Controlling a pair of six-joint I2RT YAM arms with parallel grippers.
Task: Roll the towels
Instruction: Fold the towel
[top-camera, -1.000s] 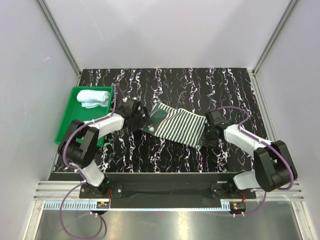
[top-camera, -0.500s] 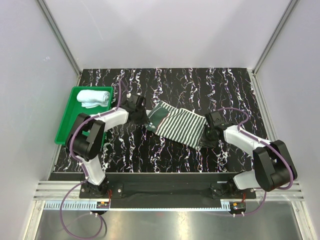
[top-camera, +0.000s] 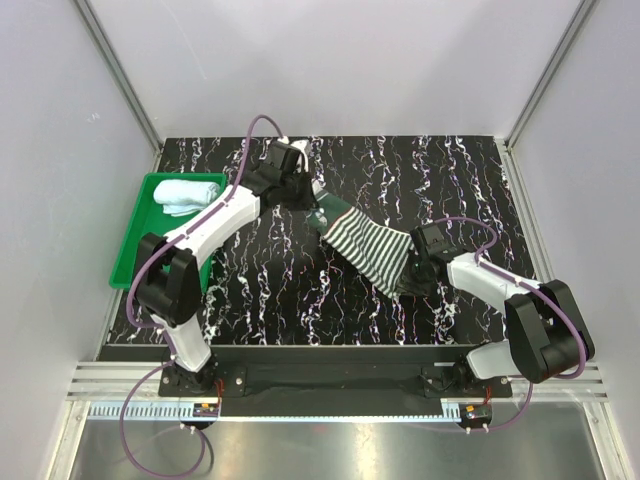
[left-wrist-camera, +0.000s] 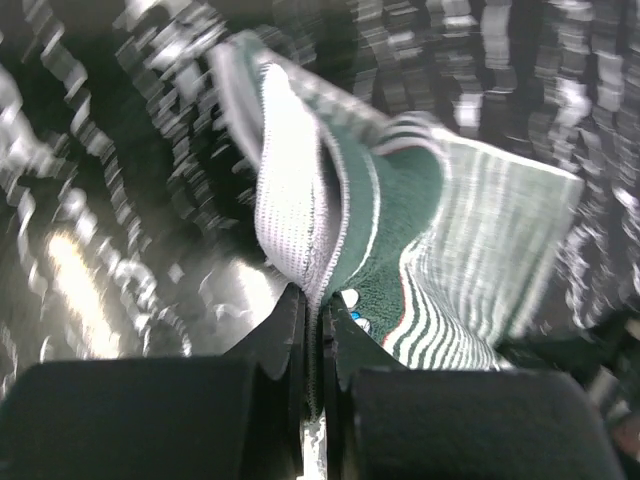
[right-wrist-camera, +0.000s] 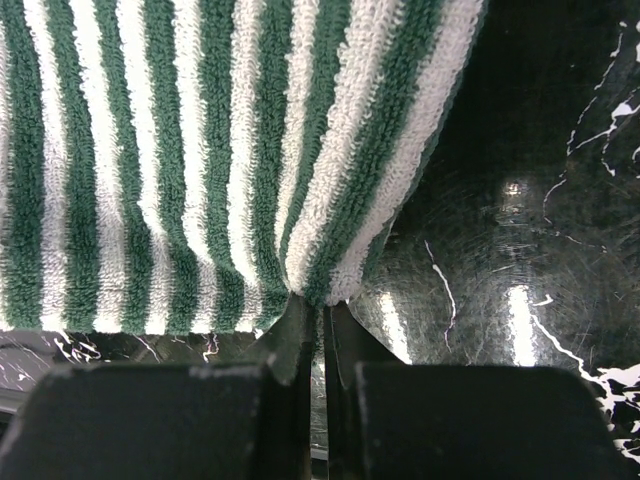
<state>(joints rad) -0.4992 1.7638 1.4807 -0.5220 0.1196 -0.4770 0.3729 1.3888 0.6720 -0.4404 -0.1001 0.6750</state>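
A dark-green-and-white striped towel (top-camera: 365, 245) is stretched between both arms over the marbled black table (top-camera: 280, 300). My left gripper (top-camera: 318, 200) is shut on its near left corner, lifted toward the back; in the left wrist view the towel (left-wrist-camera: 400, 200) hangs from the gripper (left-wrist-camera: 320, 310) and looks blurred. My right gripper (top-camera: 405, 275) is shut on the near right corner; its wrist view shows the striped towel (right-wrist-camera: 170, 150) pinched between the jaws of the gripper (right-wrist-camera: 322, 310). A light blue towel (top-camera: 188, 196) lies rolled in the green tray (top-camera: 135, 250).
The green tray sits at the table's left edge. White walls with metal rails (top-camera: 120, 80) enclose the back and sides. The arm bases (top-camera: 330, 380) stand along the near edge.
My left gripper shut on the striped towel's left corner, then carried it up and toward the back. The towel is now pulled taut on a diagonal. The right arm barely moved.
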